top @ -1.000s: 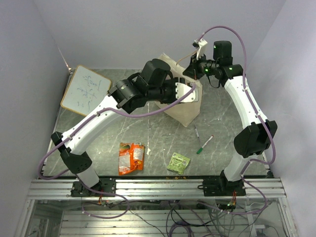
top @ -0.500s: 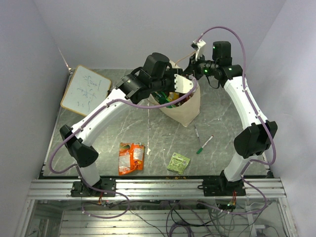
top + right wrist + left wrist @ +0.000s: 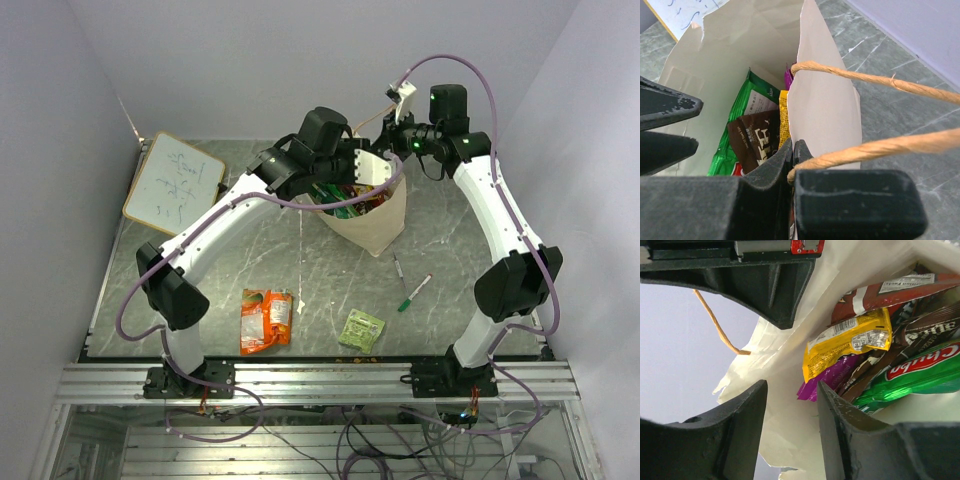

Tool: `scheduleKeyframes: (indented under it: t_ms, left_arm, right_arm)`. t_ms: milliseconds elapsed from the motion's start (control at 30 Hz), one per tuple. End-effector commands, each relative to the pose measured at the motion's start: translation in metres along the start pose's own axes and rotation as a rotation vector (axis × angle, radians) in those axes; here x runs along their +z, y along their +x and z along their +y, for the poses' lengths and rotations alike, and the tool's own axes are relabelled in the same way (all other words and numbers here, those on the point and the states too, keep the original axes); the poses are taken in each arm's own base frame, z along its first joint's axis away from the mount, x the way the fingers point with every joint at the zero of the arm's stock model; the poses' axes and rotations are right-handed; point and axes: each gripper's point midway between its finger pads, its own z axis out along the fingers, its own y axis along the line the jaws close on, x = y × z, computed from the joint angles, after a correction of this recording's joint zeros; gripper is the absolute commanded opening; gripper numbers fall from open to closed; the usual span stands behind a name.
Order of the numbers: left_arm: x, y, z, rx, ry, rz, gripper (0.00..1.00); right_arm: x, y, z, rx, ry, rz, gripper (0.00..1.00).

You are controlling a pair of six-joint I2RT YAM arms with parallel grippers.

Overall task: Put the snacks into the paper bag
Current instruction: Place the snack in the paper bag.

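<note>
Paper bag stands at the back of the table w/ a yellow pkt, green bag and brown pkt inside; orange bag and small pale green packet lie near the front, so I reckon two to go. Right gripper pinches the bag's rim, left gripper hangs at the mouth, jaws spread, empty. Can't count what's inside: left arm covers the mouth from above.

White links, purple cables; joints, left end effector black.
</note>
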Motion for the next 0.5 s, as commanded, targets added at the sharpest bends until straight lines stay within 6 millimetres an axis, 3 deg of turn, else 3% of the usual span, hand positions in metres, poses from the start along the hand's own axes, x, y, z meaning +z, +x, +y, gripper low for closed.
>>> scheduleKeyframes:
  t_ms: [0, 100, 233, 333, 467]
  left_arm:
    - [-0.025, -0.027, 0.01, -0.113, -0.023, -0.119, 0.57]
    - [-0.038, -0.039, 0.0, -0.174, 0.023, -0.173, 0.64]
    - [-0.048, -0.048, -0.029, -0.227, 0.114, -0.184, 0.67]
    - [-0.052, -0.058, -0.063, -0.182, 0.179, -0.162, 0.68]
    - [-0.055, -0.072, -0.125, -0.116, 0.34, -0.142, 0.71]
  right_arm:
    - [-0.007, -0.012, 0.002, 0.001, 0.036, -0.031, 0.0]
    - [-0.006, -0.01, -0.002, 0.015, 0.057, -0.029, 0.0]
    - [-0.003, -0.006, -0.009, 0.032, 0.087, -0.021, 0.0]
    - [-0.003, -0.006, -0.01, 0.035, 0.094, -0.022, 0.0]
    - [-0.001, -0.007, -0.011, 0.038, 0.094, -0.02, 0.0]
